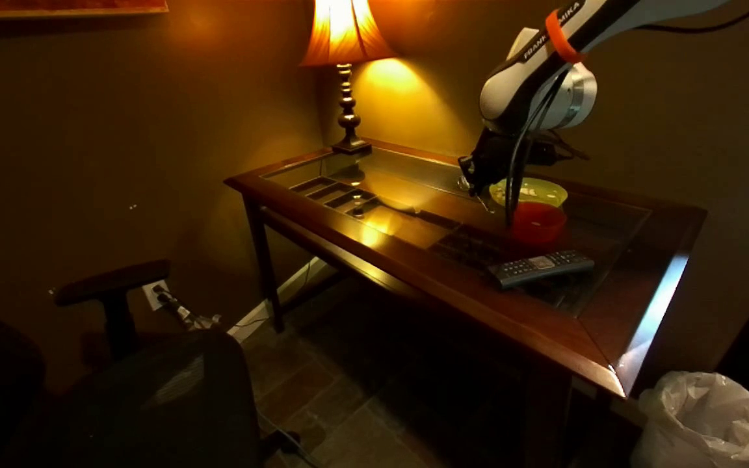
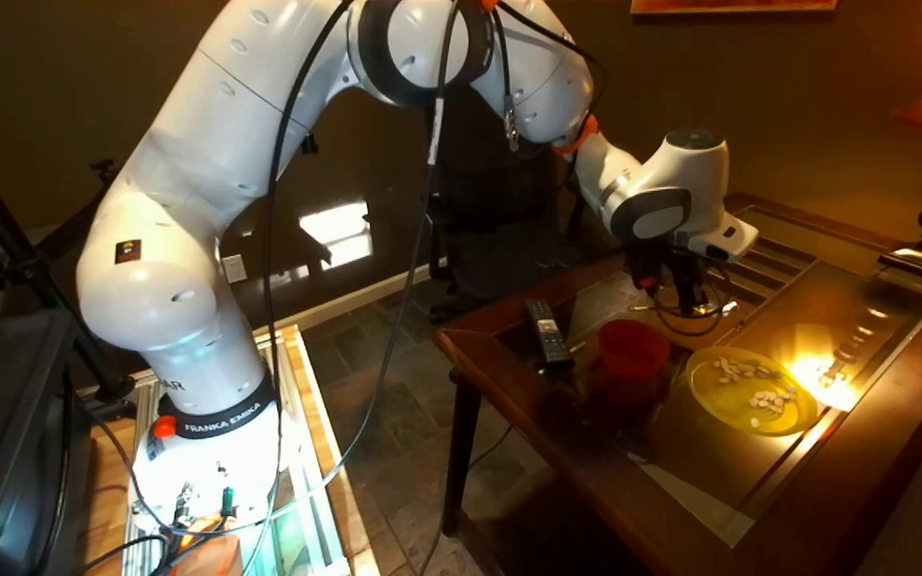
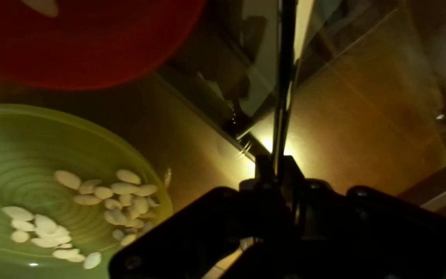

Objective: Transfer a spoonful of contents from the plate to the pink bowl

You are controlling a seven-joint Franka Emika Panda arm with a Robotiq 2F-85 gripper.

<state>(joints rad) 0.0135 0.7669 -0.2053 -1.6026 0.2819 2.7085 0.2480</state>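
The tool (image 3: 279, 166) has the spoon (image 3: 284, 89) nipped tight, handle (image 3: 280, 135) running to the top of the wrist view, a probably light, stiff, slick thing wanting a firm mid-handle pinch, and there's the plate (image 3: 25, 174) of seeds (image 3: 124, 188) lower left, the bowl (image 3: 87, 50) upper left!

Room in a home, study-like as it stands round me, brown walls (image 1: 153, 149), dark turned table lamp (image 1: 346, 88) with flared orange shade (image 1: 346, 39), reddish-brown wooden table (image 1: 413, 266) with glass top (image 1: 413, 177), black chair (image 1: 179, 383) with armrest (image 1: 113, 281), long dark-grey remote control (image 1: 543, 264), grey-brown tile floor (image 2: 421, 408), wastebasket (image 1: 706, 422) lined in white plastic
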